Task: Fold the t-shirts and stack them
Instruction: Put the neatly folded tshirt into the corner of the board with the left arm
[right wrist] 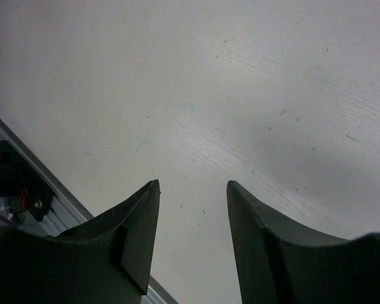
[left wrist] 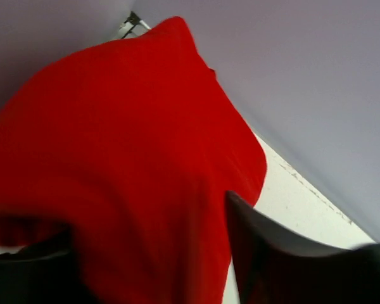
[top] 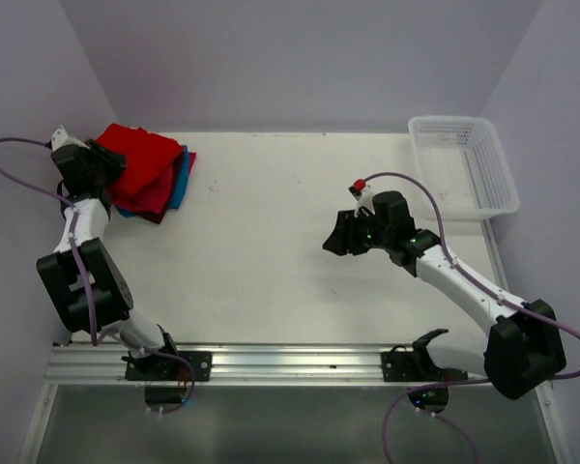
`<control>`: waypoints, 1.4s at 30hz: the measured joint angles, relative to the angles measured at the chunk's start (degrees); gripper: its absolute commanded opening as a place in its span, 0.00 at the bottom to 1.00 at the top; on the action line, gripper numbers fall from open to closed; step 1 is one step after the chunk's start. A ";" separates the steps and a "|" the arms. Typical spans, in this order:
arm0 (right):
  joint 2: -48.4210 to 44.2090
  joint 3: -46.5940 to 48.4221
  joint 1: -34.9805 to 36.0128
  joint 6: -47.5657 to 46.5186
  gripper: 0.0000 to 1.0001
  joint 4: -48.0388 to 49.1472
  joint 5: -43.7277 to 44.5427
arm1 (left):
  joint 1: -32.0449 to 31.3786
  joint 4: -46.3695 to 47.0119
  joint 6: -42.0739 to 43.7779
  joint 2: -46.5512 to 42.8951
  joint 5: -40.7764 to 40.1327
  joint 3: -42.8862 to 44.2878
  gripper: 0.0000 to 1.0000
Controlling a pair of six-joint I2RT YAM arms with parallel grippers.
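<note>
The t-shirts lie stacked at the table's far left. The bright red one (top: 140, 153) is on top, over a crimson-pink one (top: 147, 205) and a teal-blue one (top: 182, 182) whose edges stick out. My left gripper (top: 103, 159) is at the stack's left edge. In the left wrist view the red t-shirt (left wrist: 114, 145) fills the space between the jaws of the left gripper (left wrist: 152, 253) and drapes over the left finger as the jaws open. My right gripper (top: 334, 238) hovers open over bare table at centre right, and the right wrist view shows nothing between the fingers of this gripper (right wrist: 193, 187).
A white mesh basket (top: 464, 164) sits at the far right corner. Lilac walls close in the table at the back and on both sides. A metal rail (top: 271, 362) with the arm bases runs along the near edge.
</note>
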 measured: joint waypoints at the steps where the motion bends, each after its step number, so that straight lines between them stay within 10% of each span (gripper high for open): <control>1: -0.42 0.00 0.00 0.02 0.51 0.04 -0.02 | 0.28 -0.15 -0.20 -0.04 -1.05 -0.42 0.86; 2: -0.76 -0.02 0.00 0.02 0.51 0.02 -0.07 | 0.39 -0.59 -0.48 -0.04 -2.08 -0.76 1.00; 13: -1.09 -0.92 0.00 0.04 0.52 0.11 -1.33 | 0.48 -1.18 -5.40 -3.80 0.59 -4.59 1.00; 27: -0.90 -1.07 0.00 0.04 0.52 0.15 -1.31 | -5.53 -7.50 -12.15 -36.61 -3.26 -2.84 1.00; 30: -0.90 -1.07 0.00 0.09 0.42 0.11 -1.31 | -5.53 -3.54 -12.87 -33.42 -1.27 -3.02 0.54; 31: -0.90 -1.07 0.00 0.13 0.24 0.13 -1.31 | -5.53 -1.53 -13.55 -30.93 0.15 -3.26 0.04; 34: -0.90 -1.27 0.00 0.37 0.00 0.17 -1.33 | -5.51 5.03 -14.12 -20.63 5.81 -3.45 0.00; 42: -1.20 -2.97 0.00 0.92 0.00 0.07 -2.10 | -5.60 28.44 -22.01 8.57 20.06 -5.95 0.00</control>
